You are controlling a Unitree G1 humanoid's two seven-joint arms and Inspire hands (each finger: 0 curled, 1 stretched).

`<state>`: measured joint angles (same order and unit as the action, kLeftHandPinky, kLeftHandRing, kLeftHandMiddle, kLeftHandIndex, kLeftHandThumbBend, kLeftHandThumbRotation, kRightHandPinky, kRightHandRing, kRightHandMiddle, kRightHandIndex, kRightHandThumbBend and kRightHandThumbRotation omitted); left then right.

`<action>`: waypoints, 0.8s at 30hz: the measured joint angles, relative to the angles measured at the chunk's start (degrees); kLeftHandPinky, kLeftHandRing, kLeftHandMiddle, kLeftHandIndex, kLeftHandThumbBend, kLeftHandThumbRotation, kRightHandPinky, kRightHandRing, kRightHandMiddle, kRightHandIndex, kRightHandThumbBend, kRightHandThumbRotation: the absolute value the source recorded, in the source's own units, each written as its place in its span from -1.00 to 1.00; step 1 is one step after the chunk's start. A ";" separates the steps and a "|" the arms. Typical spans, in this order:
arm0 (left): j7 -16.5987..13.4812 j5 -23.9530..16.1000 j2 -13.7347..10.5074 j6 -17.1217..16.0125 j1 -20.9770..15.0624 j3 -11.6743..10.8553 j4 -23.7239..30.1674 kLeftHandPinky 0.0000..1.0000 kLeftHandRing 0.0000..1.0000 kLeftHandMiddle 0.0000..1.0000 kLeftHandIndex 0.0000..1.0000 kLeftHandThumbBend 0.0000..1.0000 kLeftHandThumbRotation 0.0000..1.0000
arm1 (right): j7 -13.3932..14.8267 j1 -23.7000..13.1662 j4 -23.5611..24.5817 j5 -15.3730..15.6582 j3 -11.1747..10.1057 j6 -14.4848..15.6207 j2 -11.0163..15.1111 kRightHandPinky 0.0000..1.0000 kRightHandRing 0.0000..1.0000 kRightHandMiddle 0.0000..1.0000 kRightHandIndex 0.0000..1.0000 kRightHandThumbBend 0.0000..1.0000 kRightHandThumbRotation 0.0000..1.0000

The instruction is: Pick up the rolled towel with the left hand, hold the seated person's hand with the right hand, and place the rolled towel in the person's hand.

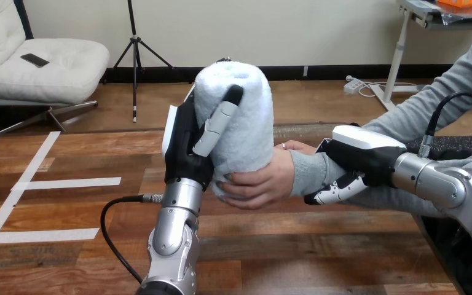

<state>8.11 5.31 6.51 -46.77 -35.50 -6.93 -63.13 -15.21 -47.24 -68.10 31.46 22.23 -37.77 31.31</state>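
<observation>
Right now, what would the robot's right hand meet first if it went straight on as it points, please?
Likely the person's hand just ahead, gripping the white rolled terry towel; depth is unclear.

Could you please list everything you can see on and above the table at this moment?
table: one, brown wood, across the lower part of the view.
tape strips: three, white, flat on the table at the view's left.
rolled towel: one, white, upright above the table, gripped at its left side and its lower end.
person's hands: two, coming in from the view's right in grey sleeves, one with fingers curled round the towel's lower end.
left hand: one, black with a white shell, fingers curled round the towel's left side.
right hand: one, black with a white shell, curled round the person's wrist.
</observation>
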 measured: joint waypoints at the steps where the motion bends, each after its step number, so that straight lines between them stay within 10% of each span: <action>1: 0.21 -0.01 -0.02 0.07 0.00 0.02 0.12 0.88 0.90 0.90 0.84 1.00 0.82 | 0.00 0.00 0.00 0.00 0.00 0.00 0.02 -0.53 -0.47 -0.38 -0.35 0.15 -0.36; 24: 3.38 0.43 -0.19 2.41 1.51 0.18 4.97 0.96 0.94 0.99 0.93 1.00 0.83 | -0.01 0.00 -0.04 -0.03 -0.01 -0.01 0.18 -0.51 -0.45 -0.36 -0.33 0.16 -0.35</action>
<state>11.48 5.75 6.32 -44.37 -33.99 -6.75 -58.15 -15.22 -47.23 -68.14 31.43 22.22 -37.78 31.49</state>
